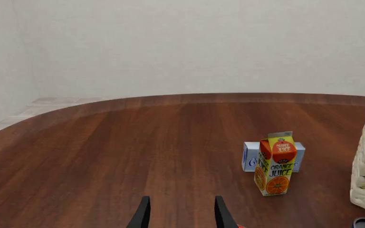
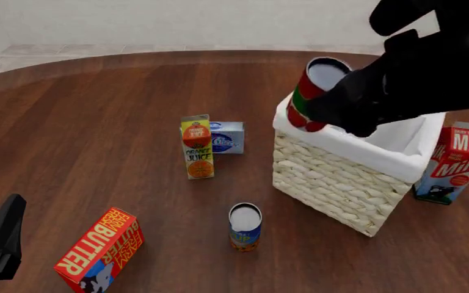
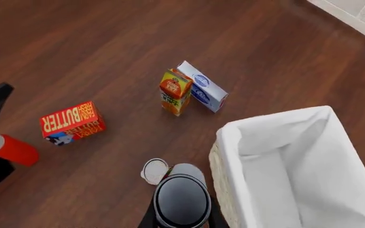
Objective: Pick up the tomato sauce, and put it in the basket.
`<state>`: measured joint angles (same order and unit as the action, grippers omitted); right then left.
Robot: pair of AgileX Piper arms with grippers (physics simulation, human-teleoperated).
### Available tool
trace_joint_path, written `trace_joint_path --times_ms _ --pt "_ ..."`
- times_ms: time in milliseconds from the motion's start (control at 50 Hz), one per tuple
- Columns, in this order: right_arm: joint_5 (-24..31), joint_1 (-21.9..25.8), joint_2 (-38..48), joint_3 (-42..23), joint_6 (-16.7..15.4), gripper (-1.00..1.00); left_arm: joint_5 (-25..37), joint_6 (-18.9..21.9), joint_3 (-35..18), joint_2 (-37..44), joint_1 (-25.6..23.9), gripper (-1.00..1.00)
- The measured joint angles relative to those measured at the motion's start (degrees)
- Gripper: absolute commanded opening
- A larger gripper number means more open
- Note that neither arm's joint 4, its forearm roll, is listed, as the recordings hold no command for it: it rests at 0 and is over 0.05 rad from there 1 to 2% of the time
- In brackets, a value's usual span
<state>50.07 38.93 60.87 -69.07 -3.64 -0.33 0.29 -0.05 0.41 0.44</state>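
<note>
Tomato sauce (image 2: pixel 316 91): a small can, red label, green band, pale top, carried tilted in the air above the basket's near-left rim, at about 1 o'clock from the table's middle in the front view.
Right gripper (image 2: pixel 332 113): clamped across the can's side wall; in the right wrist view the can's end (image 3: pixel 181 200) sat between the jaws, seen end-on.
Basket (image 2: pixel 332 183): pale wicker, white lining, open top directly under and to 3 o'clock of the can; inside looked bare.
Left gripper (image 1: pixel 181 213): fingers apart, holding nothing, low over the table at about 8 o'clock, well away from the work.
Handling, my judgement: a stiff metal cylinder, fairly dense for its size, smooth label likely slippery; it should not crush, so a firm squeeze mid-height on the curved wall suits it best.
Risk, my judgement: the tilt could let it slide or roll in the jaws; lining should soften a drop.
Neighbours: orange juice carton (image 2: pixel 197 148) at 11 o'clock, blue-and-orange can (image 2: pixel 244 227) at 6 o'clock, milk carton (image 2: pixel 456 163) just beside the basket at 3 o'clock.
</note>
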Motion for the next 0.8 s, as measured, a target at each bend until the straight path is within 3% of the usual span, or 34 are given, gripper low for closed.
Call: trace_joint_path --times_ms 800 --pt "2.9 -9.5 -3.3 -0.4 -1.5 -1.0 0.0 0.0 0.0 0.0 0.0 1.0"
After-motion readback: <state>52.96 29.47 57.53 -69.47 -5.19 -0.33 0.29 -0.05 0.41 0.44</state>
